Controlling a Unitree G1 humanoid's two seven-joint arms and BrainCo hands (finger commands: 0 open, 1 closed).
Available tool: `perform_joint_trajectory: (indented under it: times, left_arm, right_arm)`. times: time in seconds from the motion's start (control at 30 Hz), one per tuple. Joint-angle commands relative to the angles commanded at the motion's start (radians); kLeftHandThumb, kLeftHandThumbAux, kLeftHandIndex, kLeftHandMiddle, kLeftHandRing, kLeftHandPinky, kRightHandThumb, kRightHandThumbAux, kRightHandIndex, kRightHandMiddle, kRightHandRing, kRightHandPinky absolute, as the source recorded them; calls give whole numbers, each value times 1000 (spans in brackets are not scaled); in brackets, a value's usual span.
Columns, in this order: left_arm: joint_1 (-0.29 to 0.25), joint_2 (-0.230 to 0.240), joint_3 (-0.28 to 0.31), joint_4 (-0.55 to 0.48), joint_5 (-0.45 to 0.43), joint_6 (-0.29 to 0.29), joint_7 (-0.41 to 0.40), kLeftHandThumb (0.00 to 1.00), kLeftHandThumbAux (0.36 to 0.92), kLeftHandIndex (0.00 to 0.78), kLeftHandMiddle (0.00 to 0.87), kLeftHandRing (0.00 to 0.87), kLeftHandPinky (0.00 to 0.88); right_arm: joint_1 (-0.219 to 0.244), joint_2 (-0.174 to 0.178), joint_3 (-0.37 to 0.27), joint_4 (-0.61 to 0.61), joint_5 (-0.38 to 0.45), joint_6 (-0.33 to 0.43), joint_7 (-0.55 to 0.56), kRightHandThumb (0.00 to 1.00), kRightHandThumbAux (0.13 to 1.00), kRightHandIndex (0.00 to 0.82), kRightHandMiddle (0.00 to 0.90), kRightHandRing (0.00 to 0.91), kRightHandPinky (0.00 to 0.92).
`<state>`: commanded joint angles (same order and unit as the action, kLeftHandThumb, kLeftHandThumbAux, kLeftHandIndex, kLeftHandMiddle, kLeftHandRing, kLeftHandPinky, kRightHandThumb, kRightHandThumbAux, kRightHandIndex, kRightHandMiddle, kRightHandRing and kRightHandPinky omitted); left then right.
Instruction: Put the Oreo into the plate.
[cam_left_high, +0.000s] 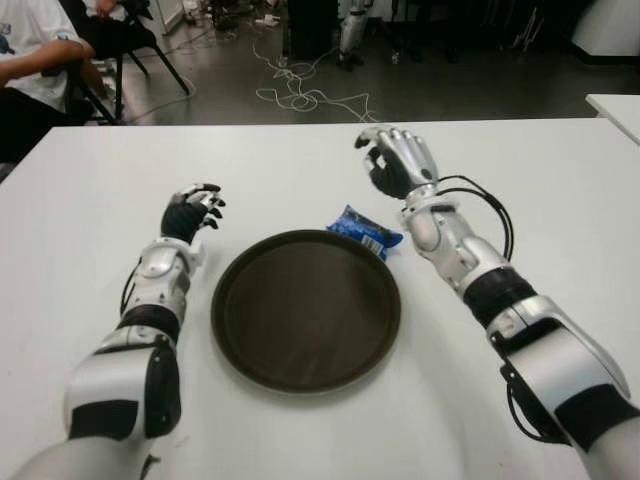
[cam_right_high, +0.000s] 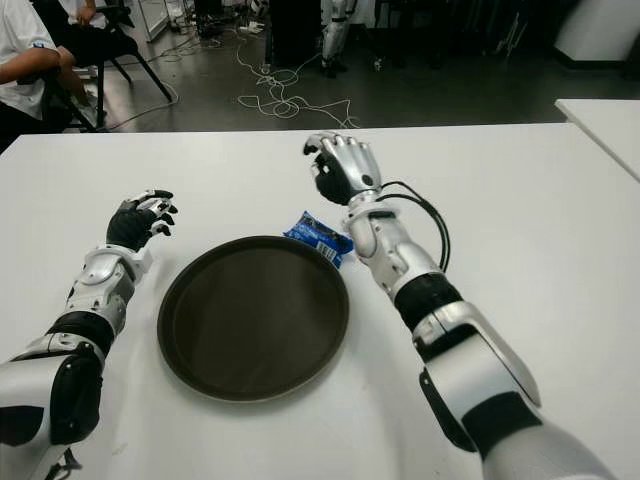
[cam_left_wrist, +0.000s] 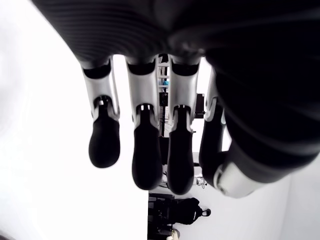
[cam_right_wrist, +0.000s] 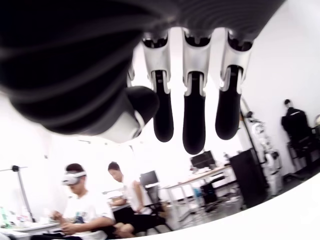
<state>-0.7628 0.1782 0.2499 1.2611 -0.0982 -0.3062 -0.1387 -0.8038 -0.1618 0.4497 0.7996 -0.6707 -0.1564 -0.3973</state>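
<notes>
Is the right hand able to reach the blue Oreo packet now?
Probably yes. The right hand, open and empty, shows just beyond the blue Oreo packet, which lies uncovered at the round brown plate's far rim.

One Oreo pack (cam_left_high: 364, 232), one plate (cam_left_high: 232, 330)

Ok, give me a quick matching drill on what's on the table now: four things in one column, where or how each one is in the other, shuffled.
Things:
1. Oreo packet
2. plate
3. left robot hand
4. right robot hand

Places or states:
A. raised over the table beyond the blue packet, fingers relaxed, holding nothing
B. dark, round, nothing in it, between the two arms
C. on the table at the plate's far right rim
D. off the plate's far left side, fingers loose, holding nothing

Pairs: 1-C, 2-B, 3-D, 4-A
</notes>
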Motion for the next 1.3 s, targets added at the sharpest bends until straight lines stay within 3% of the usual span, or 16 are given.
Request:
perform_joint_trajectory:
  times: [0.2, 0.4, 0.57, 0.63, 0.67, 0.7, 0.73, 0.77, 0.83, 1.13, 1.3]
  left_arm:
    - [-1, 0, -4, 1, 6, 5, 5, 698, 714, 426, 595, 626, 661]
    - [-1, -1, 6, 1, -2, 6, -6, 698, 714, 426, 589, 621, 659]
    - [-1, -2, 8, 1, -2, 5, -8, 699, 714, 426, 595, 627, 662]
    - [-1, -2, 7, 0, -1, 5, -8, 699, 714, 426, 595, 627, 663]
    - [-1, -2, 7, 0, -1, 5, -7, 699, 714, 426, 595, 627, 664]
    - [-1, -2, 6, -1, 0, 5, -7, 699, 714, 426, 594, 627, 667]
    - [-1, -2, 6, -1, 0, 5, -7, 698, 714, 426, 593, 627, 668]
    - [-1, -3, 6, -2, 0, 6, -6, 699, 714, 426, 592, 626, 668]
    - [-1, -3, 6, -2, 0, 6, -6, 699, 714, 426, 591, 626, 666]
    - [0, -3, 7, 0, 1, 6, -2, 698, 714, 426, 585, 622, 664]
    - [1, -3, 7, -1, 1, 6, 2, 698, 714, 426, 584, 619, 657]
  right_arm:
    - [15, 1, 2, -23, -9, 22, 9, 825, 699, 378, 481, 445, 375]
    - [-38, 7, 9, 125, -7, -3, 7, 820, 703, 360, 496, 452, 354]
    - [-93, 24, 12, 268, 12, -43, 46, 828, 695, 405, 469, 409, 294]
    - [-108, 29, 9, 306, 21, -48, 76, 735, 725, 399, 376, 346, 250]
    - [-119, 35, 9, 339, 27, -43, 106, 619, 747, 332, 339, 314, 227]
    - [-127, 38, 10, 362, 30, -41, 125, 396, 759, 212, 239, 224, 162]
    - [-135, 44, 10, 399, 33, -28, 163, 253, 767, 136, 175, 166, 120]
    - [-141, 48, 10, 424, 35, -20, 188, 162, 717, 87, 111, 106, 77]
    - [-148, 53, 6, 459, 42, -6, 227, 83, 663, 44, 57, 54, 39]
    - [-157, 53, -2, 535, 53, 55, 292, 5, 482, 1, 1, 1, 1]
    - [-167, 50, 15, 543, 37, 96, 298, 0, 426, 0, 0, 0, 0]
